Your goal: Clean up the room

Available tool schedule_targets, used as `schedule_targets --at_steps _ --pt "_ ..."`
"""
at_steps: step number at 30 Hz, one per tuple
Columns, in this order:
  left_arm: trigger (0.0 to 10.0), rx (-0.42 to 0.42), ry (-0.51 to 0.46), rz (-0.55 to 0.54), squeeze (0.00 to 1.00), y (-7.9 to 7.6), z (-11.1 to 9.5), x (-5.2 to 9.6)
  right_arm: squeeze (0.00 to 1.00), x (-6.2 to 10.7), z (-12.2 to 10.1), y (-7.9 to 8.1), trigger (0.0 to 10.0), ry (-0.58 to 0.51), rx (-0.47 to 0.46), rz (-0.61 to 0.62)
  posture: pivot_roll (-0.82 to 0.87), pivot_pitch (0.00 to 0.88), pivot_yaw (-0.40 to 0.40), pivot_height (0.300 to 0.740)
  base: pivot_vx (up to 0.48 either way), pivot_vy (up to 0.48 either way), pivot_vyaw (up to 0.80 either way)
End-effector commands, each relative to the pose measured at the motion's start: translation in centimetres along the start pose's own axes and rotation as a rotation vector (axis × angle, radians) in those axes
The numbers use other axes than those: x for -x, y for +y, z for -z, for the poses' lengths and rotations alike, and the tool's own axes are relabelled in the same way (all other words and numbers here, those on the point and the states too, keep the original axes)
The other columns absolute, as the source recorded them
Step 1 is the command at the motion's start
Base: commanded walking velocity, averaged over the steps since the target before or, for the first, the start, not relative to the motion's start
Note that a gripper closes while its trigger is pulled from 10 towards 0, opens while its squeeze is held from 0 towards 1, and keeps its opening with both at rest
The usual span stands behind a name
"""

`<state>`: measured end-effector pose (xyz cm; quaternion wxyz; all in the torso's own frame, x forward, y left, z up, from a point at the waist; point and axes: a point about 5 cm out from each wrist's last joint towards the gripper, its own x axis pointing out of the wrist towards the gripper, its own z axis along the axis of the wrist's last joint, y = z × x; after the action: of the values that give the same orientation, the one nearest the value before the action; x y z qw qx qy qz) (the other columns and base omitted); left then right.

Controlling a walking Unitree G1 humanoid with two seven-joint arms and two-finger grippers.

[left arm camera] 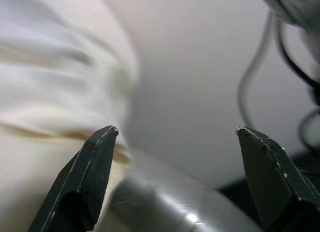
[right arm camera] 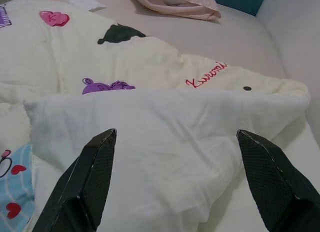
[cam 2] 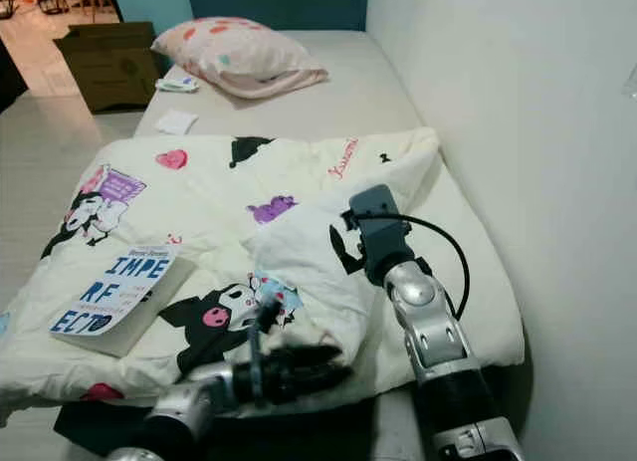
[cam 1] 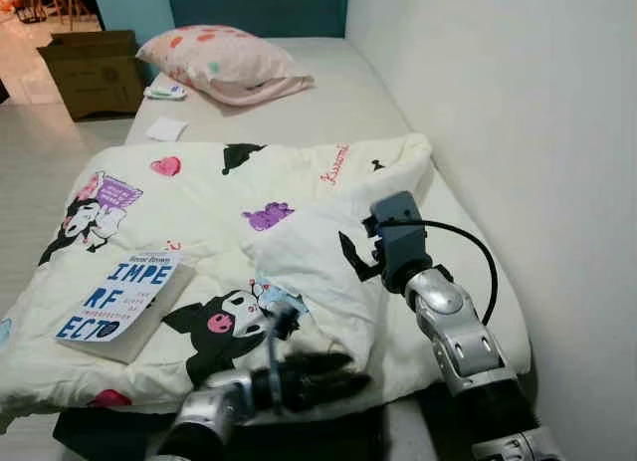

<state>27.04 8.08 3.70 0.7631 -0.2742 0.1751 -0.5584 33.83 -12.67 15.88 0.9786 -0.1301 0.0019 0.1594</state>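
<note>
A cream blanket (cam 1: 199,197) printed with cartoon figures lies rumpled over the near half of the bed, one corner folded back into a white flap (cam 1: 309,257). My right gripper (right arm camera: 175,134) is open just above that flap, reaching in from the wall side (cam 1: 356,260). My left gripper (cam 1: 348,376) hovers low at the blanket's near edge, blurred, pointing toward the right arm. In the left wrist view it (left arm camera: 177,131) is open with nothing between its fingers. A book (cam 1: 119,297) with blue letters rests on the blanket at the near left.
A pink spotted pillow (cam 1: 224,63) lies at the head of the bare mattress (cam 1: 328,108), with a white paper (cam 1: 166,129) and a small packet (cam 1: 165,92) near it. A cardboard box (cam 1: 95,73) stands on the floor at the far left. The wall (cam 1: 518,132) runs along the bed's right side.
</note>
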Motion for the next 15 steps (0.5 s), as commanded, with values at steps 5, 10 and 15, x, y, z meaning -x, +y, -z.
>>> schedule_targets --at_steps 5,10,15 --pt "10.0 -0.014 0.001 0.012 1.00 -0.1 -0.9 2.2 0.00 -0.7 -0.4 0.8 10.0 -0.021 -0.012 -0.029 0.03 0.077 -0.041 0.472 0.000 0.000 0.00" --pt "10.0 -0.028 0.043 -0.005 1.00 -0.1 -1.4 5.1 0.00 -1.1 -0.3 1.7 10.0 -0.025 -0.016 -0.066 0.04 0.069 -0.051 0.472 0.000 0.000 0.00" --pt "10.0 -0.055 -0.024 -0.097 1.00 0.6 -2.5 6.3 0.00 -1.3 -0.4 2.0 10.0 -0.041 -0.025 -0.082 0.04 0.064 -0.051 0.472 0.000 0.000 0.00"
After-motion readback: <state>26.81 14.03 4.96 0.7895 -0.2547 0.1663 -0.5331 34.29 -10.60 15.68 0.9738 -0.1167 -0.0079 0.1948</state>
